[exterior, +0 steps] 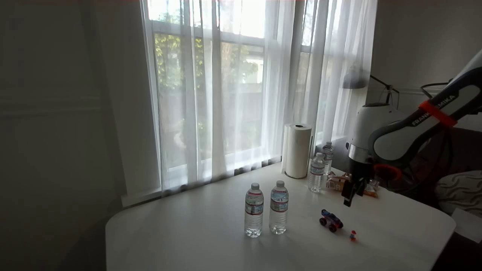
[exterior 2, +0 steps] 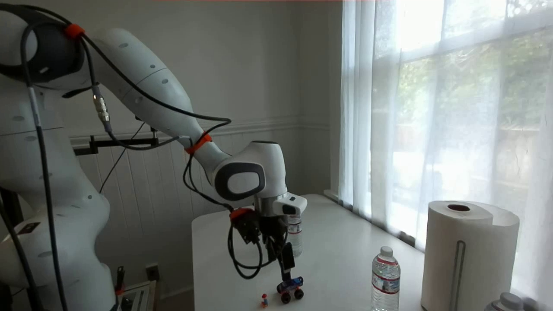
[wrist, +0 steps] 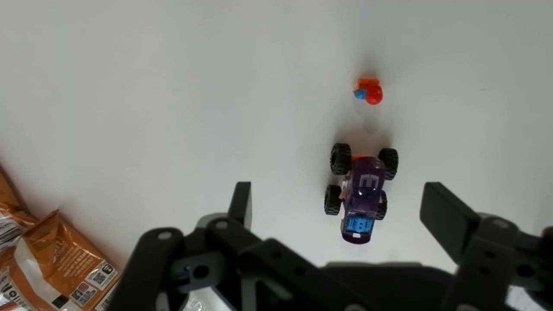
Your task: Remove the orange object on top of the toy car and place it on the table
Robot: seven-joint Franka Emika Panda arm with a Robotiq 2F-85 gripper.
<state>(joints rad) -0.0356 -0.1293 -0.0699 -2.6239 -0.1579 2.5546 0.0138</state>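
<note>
The orange object is a tiny orange-red figure with a blue part [wrist: 368,89]. It stands on the white table [wrist: 173,108], just off one end of the toy car, apart from it. It shows in both exterior views [exterior: 353,235] [exterior 2: 264,300]. The toy car [wrist: 365,185] is dark purple with big black wheels and a blue bed, and stands on the table [exterior: 331,221] [exterior 2: 290,285]. My gripper [wrist: 337,194] is open and empty, pointing down above the table. In the wrist view the car shows between its fingers. In an exterior view the gripper [exterior: 354,194] hangs above the tabletop.
Two water bottles [exterior: 254,210] [exterior: 279,208] stand beside the car. More bottles [exterior: 316,173] [exterior: 328,158] stand near a paper towel roll [exterior: 297,150] by the window. Orange snack packets [wrist: 65,259] lie on the table, behind the gripper in an exterior view.
</note>
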